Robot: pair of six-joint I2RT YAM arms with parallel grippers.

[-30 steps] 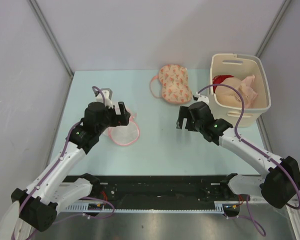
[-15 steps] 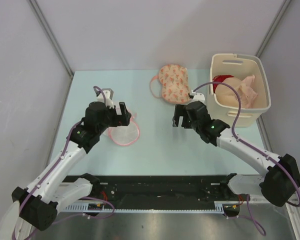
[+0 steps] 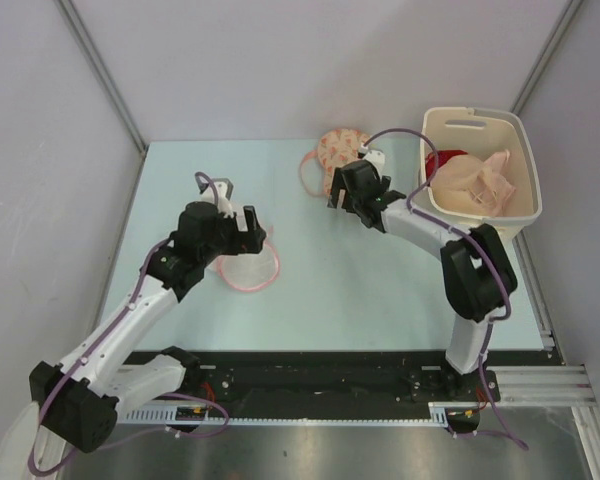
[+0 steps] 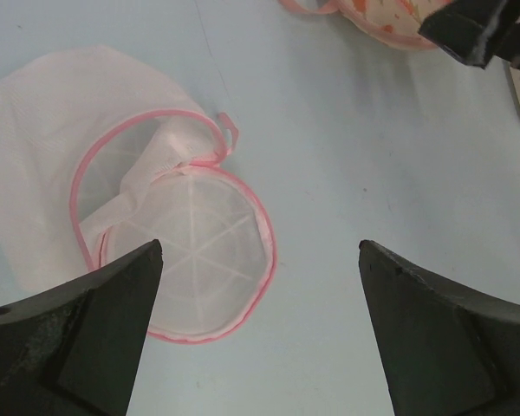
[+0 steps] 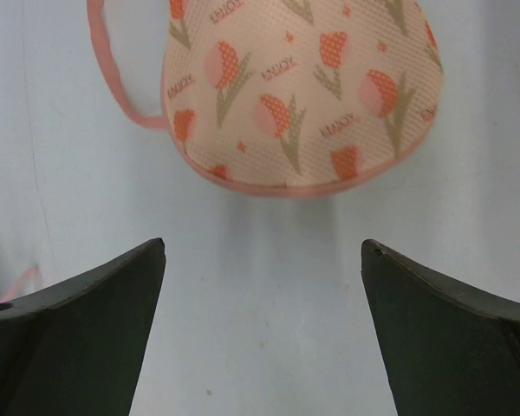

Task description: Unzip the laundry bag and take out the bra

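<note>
The bag lies far on the table, just beyond the right gripper, jaws apart. The left gripper, jaws also apart, hovers over a mesh pouch.

The laundry bag lies ahead of the spread end effector.

Cream-peach laundry bag bears red-pink tulip print, pink edging.

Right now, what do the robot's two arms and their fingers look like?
The left arm and right arm share white link shells with black joint housings. A purple cable runs along each in loose loops. The fingers are plain matte black tapering wedges; no markings visible.
</note>
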